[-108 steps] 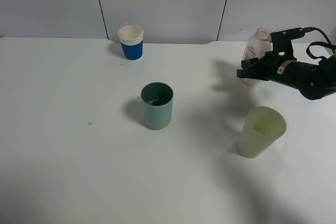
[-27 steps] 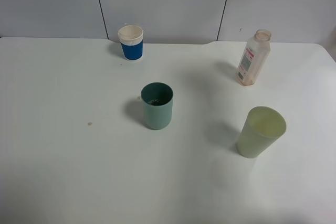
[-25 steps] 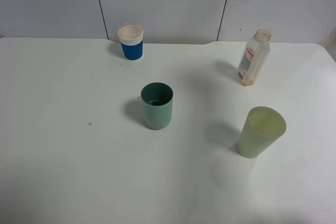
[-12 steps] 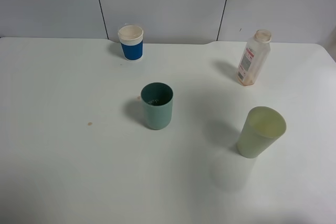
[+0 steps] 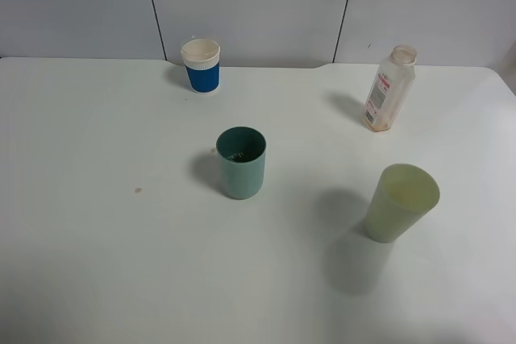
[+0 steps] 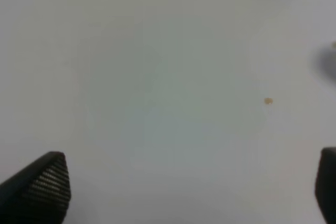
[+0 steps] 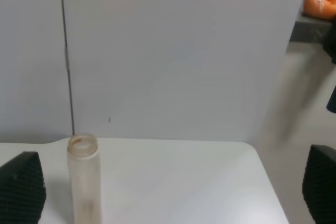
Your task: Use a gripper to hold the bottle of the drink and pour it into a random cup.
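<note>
The bottle of the drink [image 5: 388,89] stands upright and uncapped at the back right of the white table [image 5: 97,263]; the right wrist view shows the bottle [image 7: 84,179] ahead of my right gripper [image 7: 168,192], well apart from it. That gripper is open with nothing between its fingers [image 7: 21,192]. The teal-green cup [image 5: 241,162] stands near the table's middle with a little dark liquid at its bottom. My left gripper [image 6: 189,190] is open over bare table, its fingertips [image 6: 44,184] far apart. Neither arm shows in the exterior high view.
A pale yellow-green tumbler [image 5: 399,203] stands at the front right. A blue-sleeved white paper cup [image 5: 201,64] is at the back, left of centre. A small brown speck [image 5: 138,191] lies on the table's left part. Grey wall panels [image 5: 258,6] rise behind the table.
Earlier my right gripper was at the bottle; it has since withdrawn out of the exterior high view, leaving the bottle standing. Over the last second only the shadow by the yellow-green tumbler has deepened.
</note>
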`<state>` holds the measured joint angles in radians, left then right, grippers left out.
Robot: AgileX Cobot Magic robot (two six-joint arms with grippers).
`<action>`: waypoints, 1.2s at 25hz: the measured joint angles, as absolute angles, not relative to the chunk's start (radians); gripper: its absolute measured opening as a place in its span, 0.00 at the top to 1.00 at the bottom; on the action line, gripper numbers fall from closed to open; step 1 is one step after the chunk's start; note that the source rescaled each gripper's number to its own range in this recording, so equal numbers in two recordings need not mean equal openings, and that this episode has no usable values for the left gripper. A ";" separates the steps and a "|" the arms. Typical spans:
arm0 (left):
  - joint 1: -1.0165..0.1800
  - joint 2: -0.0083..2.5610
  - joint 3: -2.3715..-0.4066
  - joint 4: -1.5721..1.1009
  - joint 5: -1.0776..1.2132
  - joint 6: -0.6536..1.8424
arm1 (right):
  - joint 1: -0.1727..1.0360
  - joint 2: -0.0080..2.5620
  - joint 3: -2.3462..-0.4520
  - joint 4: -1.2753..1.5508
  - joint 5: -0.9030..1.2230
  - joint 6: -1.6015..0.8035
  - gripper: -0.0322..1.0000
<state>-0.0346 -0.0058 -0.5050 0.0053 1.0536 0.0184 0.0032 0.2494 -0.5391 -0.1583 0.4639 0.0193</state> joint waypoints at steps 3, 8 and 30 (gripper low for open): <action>-0.035 -0.006 -0.505 0.005 1.054 0.018 | 0.003 0.182 -0.533 -0.154 0.537 0.019 0.01; -0.035 -0.006 -0.505 0.005 1.054 0.018 | 0.003 0.122 -0.529 -0.154 0.736 0.019 0.01; -0.035 -0.006 -0.505 0.005 1.054 0.018 | 0.003 -0.003 -0.510 -0.083 1.083 0.000 0.01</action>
<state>-0.0346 -0.0058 -0.5050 0.0053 1.0536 0.0184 0.0032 -0.0028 -0.5100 -0.0831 1.0834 0.0000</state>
